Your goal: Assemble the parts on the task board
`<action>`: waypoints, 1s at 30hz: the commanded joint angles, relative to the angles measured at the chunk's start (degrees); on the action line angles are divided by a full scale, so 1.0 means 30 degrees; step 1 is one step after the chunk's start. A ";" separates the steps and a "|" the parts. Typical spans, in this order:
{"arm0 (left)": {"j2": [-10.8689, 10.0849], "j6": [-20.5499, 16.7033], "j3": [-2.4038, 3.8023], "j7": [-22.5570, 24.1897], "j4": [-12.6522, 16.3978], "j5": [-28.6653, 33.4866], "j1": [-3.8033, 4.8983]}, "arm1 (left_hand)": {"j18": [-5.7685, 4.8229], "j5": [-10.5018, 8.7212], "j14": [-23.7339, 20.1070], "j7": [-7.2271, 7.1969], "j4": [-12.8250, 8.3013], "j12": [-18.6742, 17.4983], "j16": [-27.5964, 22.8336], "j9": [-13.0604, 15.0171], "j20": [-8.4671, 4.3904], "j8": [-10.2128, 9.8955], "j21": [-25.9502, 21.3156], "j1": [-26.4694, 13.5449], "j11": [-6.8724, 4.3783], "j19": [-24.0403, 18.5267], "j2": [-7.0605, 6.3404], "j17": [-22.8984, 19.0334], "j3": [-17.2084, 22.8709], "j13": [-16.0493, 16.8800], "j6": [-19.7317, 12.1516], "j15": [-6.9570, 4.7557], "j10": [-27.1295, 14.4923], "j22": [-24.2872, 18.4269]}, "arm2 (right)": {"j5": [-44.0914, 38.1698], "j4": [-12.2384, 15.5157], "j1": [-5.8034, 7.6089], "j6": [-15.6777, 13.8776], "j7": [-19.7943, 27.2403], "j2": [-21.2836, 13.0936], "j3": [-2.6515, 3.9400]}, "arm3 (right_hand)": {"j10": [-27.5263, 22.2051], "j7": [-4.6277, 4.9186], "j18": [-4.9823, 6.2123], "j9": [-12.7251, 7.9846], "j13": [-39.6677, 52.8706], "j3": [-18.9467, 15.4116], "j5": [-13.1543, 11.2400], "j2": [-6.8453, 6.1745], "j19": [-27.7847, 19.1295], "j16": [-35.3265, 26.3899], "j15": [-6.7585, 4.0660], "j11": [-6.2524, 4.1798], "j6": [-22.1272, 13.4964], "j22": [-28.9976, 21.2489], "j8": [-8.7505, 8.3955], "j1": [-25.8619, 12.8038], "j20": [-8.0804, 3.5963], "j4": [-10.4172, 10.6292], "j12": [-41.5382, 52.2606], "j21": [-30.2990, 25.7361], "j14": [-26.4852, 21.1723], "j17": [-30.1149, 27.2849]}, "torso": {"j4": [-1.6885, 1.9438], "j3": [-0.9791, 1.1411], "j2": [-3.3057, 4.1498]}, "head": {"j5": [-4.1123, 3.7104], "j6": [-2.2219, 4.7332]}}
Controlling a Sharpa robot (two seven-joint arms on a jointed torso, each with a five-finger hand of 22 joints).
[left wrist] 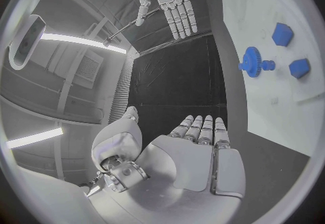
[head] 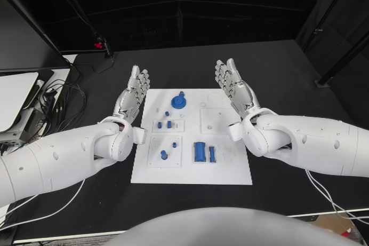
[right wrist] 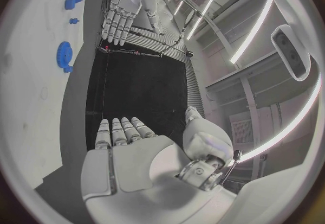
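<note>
Both hands are released and hold nothing: the left hand (head: 132, 96) hangs flat with fingers straight just off the left edge of the task board (head: 231, 174), and the right hand (head: 234, 91) hangs the same way over the board's far right part, palms turned toward each other.

The board lies in the middle of the black worktop (head: 292, 70). On it, the blue gear (head: 179, 101) stands at the far middle, small blue pegs (head: 165, 125) sit left of centre, another small piece (head: 163, 154) lies in the near-left recess, and the blue cylinder (head: 199, 151) lies on its side in the near half, just right of centre, with a slimmer blue pin (head: 212, 154) just beside it on the right.

The parts look like rigid moulded plastic — light, stiff, not fragile, but probably smooth enough to slip or roll out of a loose pinch. The cylinder is best taken across its round sides near mid-length; the gear by its central hub or across opposite teeth, since its face offers little to grip. The pegs are small — a fingertip pinch on their sides seems the only hold, and their exact shape is too small to tell.
</note>
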 commanded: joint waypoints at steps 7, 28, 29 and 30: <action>-0.1229 -0.5082 0.2442 -0.2104 0.2849 0.0668 -0.0872 | -0.0113 -0.0067 -0.0015 -0.0006 -0.0059 -0.1804 -0.2350 -0.0020 -0.0017 -0.1401 -0.0063 -0.3221 -0.0003 -0.0083 0.0000 -0.0017 0.0001 -0.0017 -0.0167 -0.0083 -0.0072 -0.1297 | 0.3872 -0.0280 -0.0398 -0.3563 -0.1992 0.0973 0.1604 | -0.0098 0.0006 -0.0127 -0.0375 -0.1916 0.0007 -0.0089 0.0065 0.0001 -0.0390 0.0002 0.0000 -0.0099 -0.1778 -0.0400 -0.2845 -0.0099 -0.0087 -0.0169 -0.0064 -0.0068 -0.1811 | -0.0553 -0.0210 -0.1480 | 0.0957 0.2594; -0.1635 -0.6369 0.3269 -0.2660 0.3747 0.0836 -0.1174 | -0.0113 -0.0067 -0.0015 -0.0006 -0.0059 -0.1804 -0.2350 -0.0020 -0.0017 -0.1401 -0.0063 -0.3221 -0.0003 -0.0083 0.0000 -0.0017 0.0001 -0.0017 -0.0167 -0.0083 -0.0072 -0.1297 | 0.4117 -0.0306 -0.0437 -0.3782 -0.2121 0.1058 0.1754 | -0.0098 0.0006 -0.0127 -0.0375 -0.1916 0.0007 -0.0089 0.0065 0.0001 -0.0390 0.0002 0.0000 -0.0099 -0.1778 -0.0400 -0.2845 -0.0099 -0.0087 -0.0169 -0.0064 -0.0068 -0.1811 | -0.0916 -0.0348 -0.2457 | 0.1648 0.4471; -0.1635 -0.6369 0.3269 -0.2660 0.3747 0.0836 -0.1174 | -0.0113 -0.0067 -0.0015 -0.0006 -0.0059 -0.1804 -0.2350 -0.0020 -0.0017 -0.1401 -0.0063 -0.3221 -0.0003 -0.0083 0.0000 -0.0017 0.0001 -0.0017 -0.0167 -0.0083 -0.0072 -0.1297 | 0.4117 -0.0306 -0.0437 -0.3782 -0.2121 0.1058 0.1754 | -0.0098 0.0006 -0.0127 -0.0375 -0.1916 0.0007 -0.0089 0.0065 0.0001 -0.0390 0.0002 0.0000 -0.0099 -0.1778 -0.0400 -0.2845 -0.0099 -0.0087 -0.0169 -0.0064 -0.0068 -0.1811 | -0.0916 -0.0348 -0.2457 | 0.1648 0.4471; -0.1635 -0.6369 0.3269 -0.2660 0.3747 0.0836 -0.1174 | -0.0113 -0.0067 -0.0015 -0.0006 -0.0059 -0.1804 -0.2350 -0.0020 -0.0017 -0.1401 -0.0063 -0.3221 -0.0003 -0.0083 0.0000 -0.0017 0.0001 -0.0017 -0.0167 -0.0083 -0.0072 -0.1297 | 0.4117 -0.0306 -0.0437 -0.3782 -0.2121 0.1058 0.1754 | -0.0098 0.0006 -0.0127 -0.0375 -0.1916 0.0007 -0.0089 0.0065 0.0001 -0.0390 0.0002 0.0000 -0.0099 -0.1778 -0.0400 -0.2845 -0.0099 -0.0087 -0.0169 -0.0064 -0.0068 -0.1811 | -0.0916 -0.0348 -0.2457 | 0.1648 0.4471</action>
